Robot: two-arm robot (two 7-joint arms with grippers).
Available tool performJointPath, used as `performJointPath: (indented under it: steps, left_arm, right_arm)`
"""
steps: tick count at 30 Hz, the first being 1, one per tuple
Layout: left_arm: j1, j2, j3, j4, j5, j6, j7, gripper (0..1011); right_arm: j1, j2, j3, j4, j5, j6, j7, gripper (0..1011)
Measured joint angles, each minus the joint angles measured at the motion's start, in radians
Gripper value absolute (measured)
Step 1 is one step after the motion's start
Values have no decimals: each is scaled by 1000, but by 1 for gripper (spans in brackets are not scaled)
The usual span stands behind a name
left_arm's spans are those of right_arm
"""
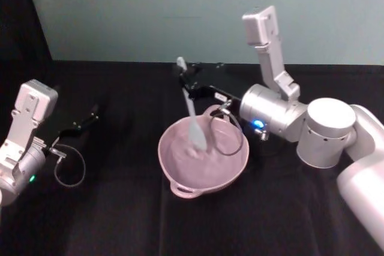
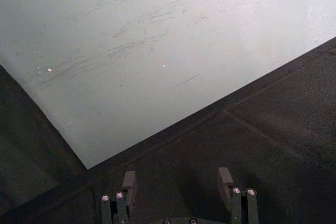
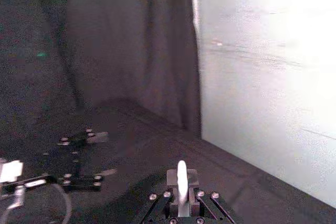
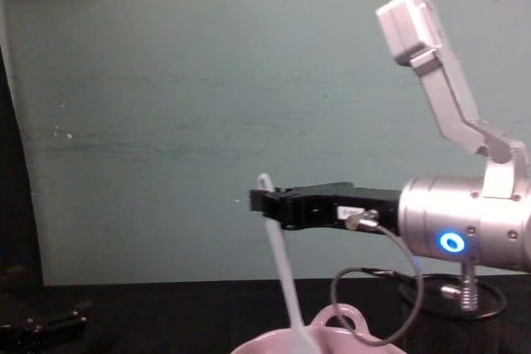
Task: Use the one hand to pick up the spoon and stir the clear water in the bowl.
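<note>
A pale pink bowl (image 1: 231,169) sits at the middle of the black table, its loop handle (image 4: 342,318) toward the far side. The white spoon (image 1: 191,111) stands tilted, its paddle head down in the bowl's water and its handle end up. My right gripper (image 1: 185,80) reaches in from the right above the bowl's far rim and is shut on the spoon's upper handle (image 4: 271,209); the handle end (image 3: 181,178) pokes up between the jaws. My left gripper (image 1: 93,114) rests at the left of the table, open and holding nothing, with its fingers (image 2: 129,180) spread over the cloth.
A black cloth covers the table (image 1: 120,220). A pale green wall (image 1: 180,10) runs along its far edge. A grey cable (image 1: 231,136) loops from the right wrist over the bowl's right rim. A dark curtain (image 1: 18,16) hangs at the far left.
</note>
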Motion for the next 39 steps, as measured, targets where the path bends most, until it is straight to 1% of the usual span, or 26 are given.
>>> performJointPath:
  steps: [3, 8, 11, 16, 20, 22, 23, 26, 27, 31, 35, 39]
  left_arm:
    - [0, 0, 0, 0, 0, 0, 0, 1011]
    - [0, 0, 0, 0, 0, 0, 0, 1011]
    - [0, 0, 0, 0, 0, 0, 0, 1011]
    - [0, 0, 0, 0, 0, 0, 0, 1011]
    - [0, 0, 0, 0, 0, 0, 0, 1011]
    - [0, 0, 0, 0, 0, 0, 0, 1011]
    - [0, 0, 0, 0, 0, 0, 0, 1011]
    - [0, 0, 0, 0, 0, 0, 0, 1011]
    - [0, 0, 0, 0, 0, 0, 0, 1011]
    - [0, 0, 0, 0, 0, 0, 0, 1011]
    - [0, 0, 0, 0, 0, 0, 0, 1011]
    - [0, 0, 0, 0, 0, 0, 0, 1011]
  right_arm:
    - [-5, 12, 20, 1, 3, -2, -14, 110]
    - [-31, 40, 49, -31, 7, 2, -32, 110]
    - [-49, 56, 58, -60, 7, 11, -38, 110]
    - [-73, 74, 62, -102, 6, 23, -39, 110]
    - [-88, 82, 51, -133, 0, 34, -39, 110]
    - [-92, 82, 37, -147, -6, 40, -33, 110]
    - [-94, 80, 26, -154, -9, 44, -27, 110]
    - [-96, 74, 7, -163, -13, 48, -17, 110]
    - [-96, 68, -6, -168, -15, 49, -9, 110]
    - [-96, 55, -31, -177, -17, 51, 3, 110]
    - [-96, 50, -39, -190, -17, 50, 6, 110]
    - [-99, 54, -35, -215, -14, 48, 3, 110]
